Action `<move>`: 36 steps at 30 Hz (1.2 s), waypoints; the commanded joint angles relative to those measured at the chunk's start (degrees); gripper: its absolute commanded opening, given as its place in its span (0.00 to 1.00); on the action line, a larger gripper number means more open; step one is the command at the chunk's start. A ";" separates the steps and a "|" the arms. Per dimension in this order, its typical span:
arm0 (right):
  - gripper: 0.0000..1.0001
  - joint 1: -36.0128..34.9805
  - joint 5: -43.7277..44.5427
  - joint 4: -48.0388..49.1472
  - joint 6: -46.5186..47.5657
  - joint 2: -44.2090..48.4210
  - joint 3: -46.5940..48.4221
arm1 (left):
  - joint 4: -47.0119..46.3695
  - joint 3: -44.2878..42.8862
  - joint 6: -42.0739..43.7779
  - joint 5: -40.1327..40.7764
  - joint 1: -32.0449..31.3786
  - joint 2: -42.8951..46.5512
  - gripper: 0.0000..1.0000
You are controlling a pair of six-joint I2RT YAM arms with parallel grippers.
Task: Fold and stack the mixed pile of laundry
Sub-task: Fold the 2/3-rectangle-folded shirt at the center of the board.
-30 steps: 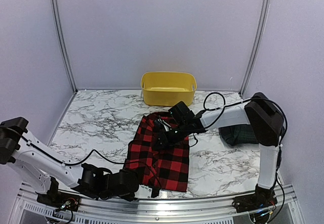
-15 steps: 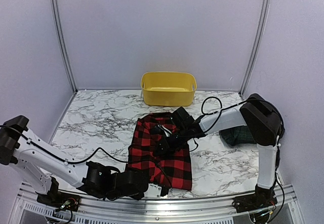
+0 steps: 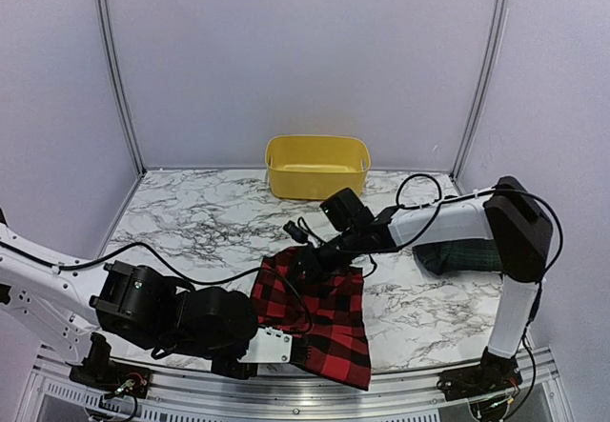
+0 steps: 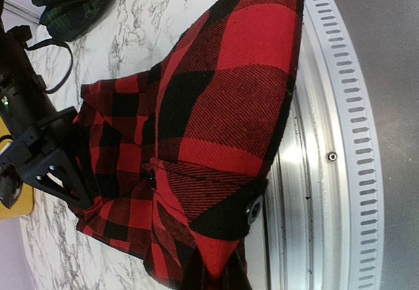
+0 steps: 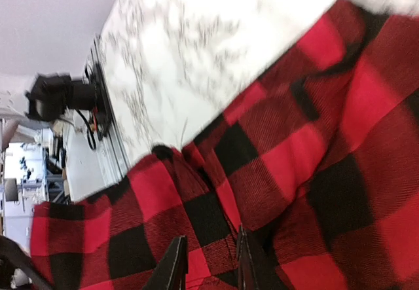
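At the near edge of the white marbled surface point(image 3: 191, 222), the left end effector point(image 3: 289, 344) is clenched on the red-and-black checked cloth garment point(image 3: 324, 308). The right end effector point(image 5: 208, 264) sits at its far edge, grip unclear.

I am looking at the left arm point(image 3: 43, 289), which is showing white link shells and bulky black joint housings; the right arm point(image 3: 448, 220) is wearing the same white and black, with thin black cables point(image 3: 420, 176) looping loosely along both and running down toward black bases point(image 3: 475, 382).
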State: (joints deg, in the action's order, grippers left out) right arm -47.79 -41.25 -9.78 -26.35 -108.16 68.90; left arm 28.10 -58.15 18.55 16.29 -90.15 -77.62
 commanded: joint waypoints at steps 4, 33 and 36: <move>0.19 -10.78 -3.10 9.18 -4.89 -5.63 -7.03 | 7.57 -6.79 -4.88 -9.86 6.23 0.21 0.00; 0.38 6.51 0.89 -10.83 8.07 -11.31 16.17 | 7.74 -12.79 4.00 -22.31 23.90 -8.64 0.00; 0.33 6.57 -0.83 -10.78 9.41 -15.22 16.33 | 5.77 -14.62 4.37 -23.36 26.68 -11.68 0.00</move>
State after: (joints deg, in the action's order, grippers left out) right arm -40.86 -40.86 -16.82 -20.10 -118.30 84.23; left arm 36.23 -69.71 21.15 -5.58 -66.48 -86.37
